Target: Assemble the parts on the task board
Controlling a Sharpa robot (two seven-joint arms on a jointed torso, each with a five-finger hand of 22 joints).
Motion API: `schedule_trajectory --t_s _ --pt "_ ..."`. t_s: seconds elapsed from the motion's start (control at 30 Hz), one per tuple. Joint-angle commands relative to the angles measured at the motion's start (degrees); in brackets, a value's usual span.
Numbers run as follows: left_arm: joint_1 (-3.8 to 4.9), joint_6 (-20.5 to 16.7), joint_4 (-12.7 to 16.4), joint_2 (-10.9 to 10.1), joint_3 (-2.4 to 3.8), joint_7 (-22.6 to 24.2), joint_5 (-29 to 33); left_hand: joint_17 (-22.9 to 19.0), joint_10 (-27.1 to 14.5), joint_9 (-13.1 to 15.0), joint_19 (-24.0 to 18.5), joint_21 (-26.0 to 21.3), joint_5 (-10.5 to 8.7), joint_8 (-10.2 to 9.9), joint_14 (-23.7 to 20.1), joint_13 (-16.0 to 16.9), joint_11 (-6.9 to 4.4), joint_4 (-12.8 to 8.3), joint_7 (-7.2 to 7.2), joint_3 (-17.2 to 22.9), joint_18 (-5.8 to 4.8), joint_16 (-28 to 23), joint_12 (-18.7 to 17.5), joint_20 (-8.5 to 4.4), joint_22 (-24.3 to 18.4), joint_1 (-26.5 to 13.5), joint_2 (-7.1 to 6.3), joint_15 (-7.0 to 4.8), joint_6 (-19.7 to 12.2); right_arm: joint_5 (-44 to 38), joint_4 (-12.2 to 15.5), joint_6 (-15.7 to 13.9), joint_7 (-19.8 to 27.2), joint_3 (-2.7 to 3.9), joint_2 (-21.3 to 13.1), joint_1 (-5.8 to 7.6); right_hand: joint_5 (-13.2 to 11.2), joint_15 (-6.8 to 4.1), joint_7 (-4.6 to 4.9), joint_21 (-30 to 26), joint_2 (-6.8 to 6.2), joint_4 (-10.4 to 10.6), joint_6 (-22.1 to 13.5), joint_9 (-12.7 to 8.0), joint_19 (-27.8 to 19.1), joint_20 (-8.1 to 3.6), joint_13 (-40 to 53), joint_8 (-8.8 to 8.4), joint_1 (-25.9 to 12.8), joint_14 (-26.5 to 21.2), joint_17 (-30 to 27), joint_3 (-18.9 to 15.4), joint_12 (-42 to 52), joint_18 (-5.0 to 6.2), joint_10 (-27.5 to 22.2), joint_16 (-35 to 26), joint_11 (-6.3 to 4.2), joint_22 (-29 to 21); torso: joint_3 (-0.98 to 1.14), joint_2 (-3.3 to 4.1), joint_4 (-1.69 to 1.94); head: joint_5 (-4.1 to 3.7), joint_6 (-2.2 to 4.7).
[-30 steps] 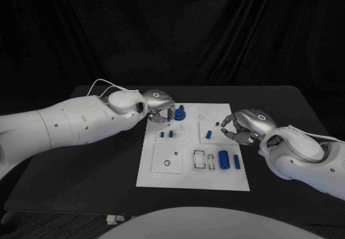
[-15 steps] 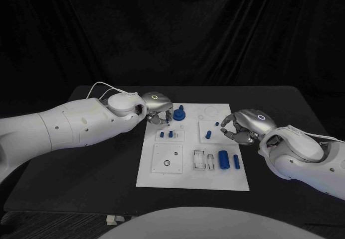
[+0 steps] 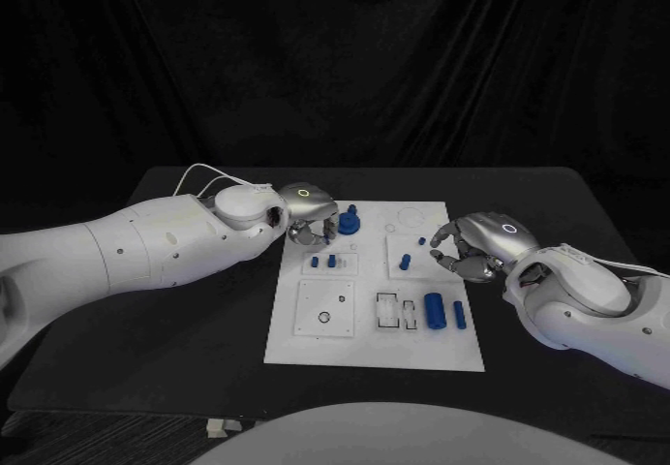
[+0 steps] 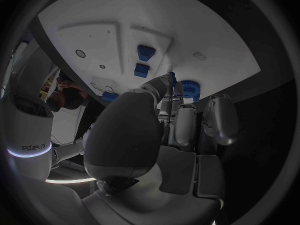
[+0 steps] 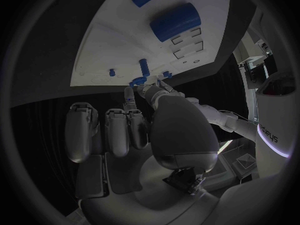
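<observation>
Black table [image 3: 167,320] carries the white task board [image 3: 375,349]; its blue gear [image 3: 348,225] stands at the far-left corner. Little has shifted: the left hand [image 3: 310,208], fingers pinching a small blue part, remains beside it, suggesting seating. The right hand [image 3: 472,247] is held curled, empty.

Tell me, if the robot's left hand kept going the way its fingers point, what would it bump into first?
Most likely the round blue part standing at the far end of the task board; the left hand has its fingertips right beside it, though depth is hard to judge.
</observation>
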Motion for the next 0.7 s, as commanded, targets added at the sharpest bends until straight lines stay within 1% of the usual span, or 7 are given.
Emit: schedule_trajectory --t_s 0.03,0.3,0.7 --pt "-0.33 0.2 -0.2 0.4 0.05 0.1 -0.1 -0.1 0.4 -0.1 0.1 -0.2 -0.17 -0.3 -0.4 0.1 0.14 0.0 -0.21 0.3 0.7 -0.2 0.0 -0.14 9.4 -0.6 -0.15 -0.11 -0.3 -0.1 0.0 -0.1 -0.3 0.02 -0.2 -0.11 0.3 -0.06 -0.07 -0.2 0.1 0.1 0.3 -0.1 1.8 -0.38 7.9 -0.33 0.6 3.3 0.4 0.3 -0.3 0.22 2.8 -0.3 -0.22 11.8 0.0 -0.02 -0.02 0.0 0.01" --pt "-0.81 0.4 -0.6 0.9 0.05 0.3 -0.1 -0.2 0.6 -0.1 0.0 -0.5 -0.13 -0.4 -0.5 0.1 0.14 0.0 -0.21 0.3 0.74 -0.3 0.0 -0.14 9.4 -0.6 -0.17 -0.11 -0.3 0.2 0.1 0.0 -0.4 0.02 -0.6 -0.11 0.2 -0.05 -0.07 -0.2 0.1 0.1 0.4 -0.1 1.8 -0.38 7.9 -0.32 0.6 3.4 0.5 0.3 -0.3 0.22 2.8 -0.3 -0.21 11.8 0.01 0.02 -0.02 -0.13 0.01" --pt "-1.02 0.9 -0.7 1.2 0.05 0.2 -0.1 -0.5 0.7 -0.2 -0.1 -0.6 -0.12 -0.5 -0.6 0.1 0.12 -0.1 -0.25 0.3 0.77 -0.4 -0.1 -0.14 9.3 -0.5 -0.23 -0.12 -0.4 0.6 -0.1 0.2 -0.5 0.02 -0.4 -0.12 0.2 -0.04 -0.06 -0.2 0.11 0.0 0.5 0.0 1.8 -0.36 7.9 -0.3 0.7 3.3 0.5 0.3 -0.3 0.22 2.8 -0.3 -0.2 11.8 0.01 -0.01 -0.02 -0.12 0.01"
